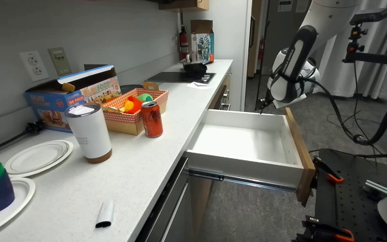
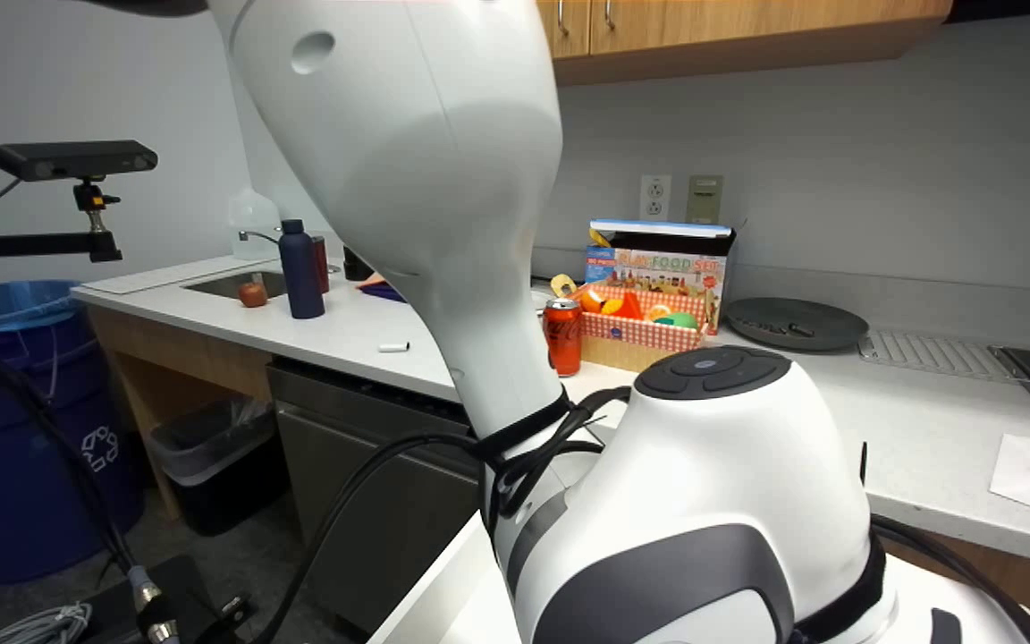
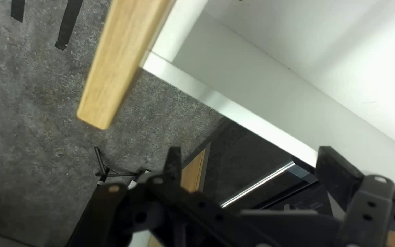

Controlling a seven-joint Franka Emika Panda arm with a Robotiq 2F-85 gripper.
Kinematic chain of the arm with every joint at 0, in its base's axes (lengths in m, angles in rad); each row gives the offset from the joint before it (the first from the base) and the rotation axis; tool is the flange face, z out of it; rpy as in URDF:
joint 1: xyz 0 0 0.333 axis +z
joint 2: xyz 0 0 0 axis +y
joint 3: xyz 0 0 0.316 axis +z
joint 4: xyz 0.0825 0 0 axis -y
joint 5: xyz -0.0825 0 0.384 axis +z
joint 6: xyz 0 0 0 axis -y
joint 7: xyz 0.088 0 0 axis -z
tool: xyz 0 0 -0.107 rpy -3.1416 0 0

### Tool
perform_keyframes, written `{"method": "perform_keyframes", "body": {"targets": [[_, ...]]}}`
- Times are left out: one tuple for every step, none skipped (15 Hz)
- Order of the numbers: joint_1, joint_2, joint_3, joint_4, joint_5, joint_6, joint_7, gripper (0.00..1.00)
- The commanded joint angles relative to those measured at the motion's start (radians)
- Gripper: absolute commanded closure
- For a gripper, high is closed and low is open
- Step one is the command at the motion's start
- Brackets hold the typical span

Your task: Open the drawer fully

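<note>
The drawer point(image 1: 244, 170) stands far out from under the counter, with white walls and a tan wood front panel point(image 1: 300, 156). A metal slide shows along its near side. Its bar handle is hidden. In an exterior view part of its white wall point(image 2: 433, 581) shows beside the arm. In the wrist view its side wall point(image 3: 238, 118) and front panel point(image 3: 118, 68) run above the jaws. My gripper point(image 1: 263, 103) is by the top of the drawer's far side wall. In the wrist view its fingers point(image 3: 252, 163) are wide apart with nothing between them. I cannot tell whether a finger touches the wall.
On the counter point(image 1: 139, 188) stand a red can point(image 1: 152, 119), a white tumbler point(image 1: 89, 132), a food basket point(image 1: 123, 124) and plates point(image 1: 39, 156). A black perforated table point(image 1: 344, 201) with clamps is close to the drawer front. A camera arm point(image 1: 378, 59) stands beyond.
</note>
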Motion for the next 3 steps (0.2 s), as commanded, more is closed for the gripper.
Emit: {"method": "perform_keyframes", "body": {"targets": [[-0.002,0.002,0.011,0.001,0.057,0.001,-0.053,0.00],[-0.003,0.002,0.012,0.001,0.057,0.001,-0.055,0.00],[-0.003,0.002,0.012,0.000,0.057,0.001,-0.055,0.00]]}}
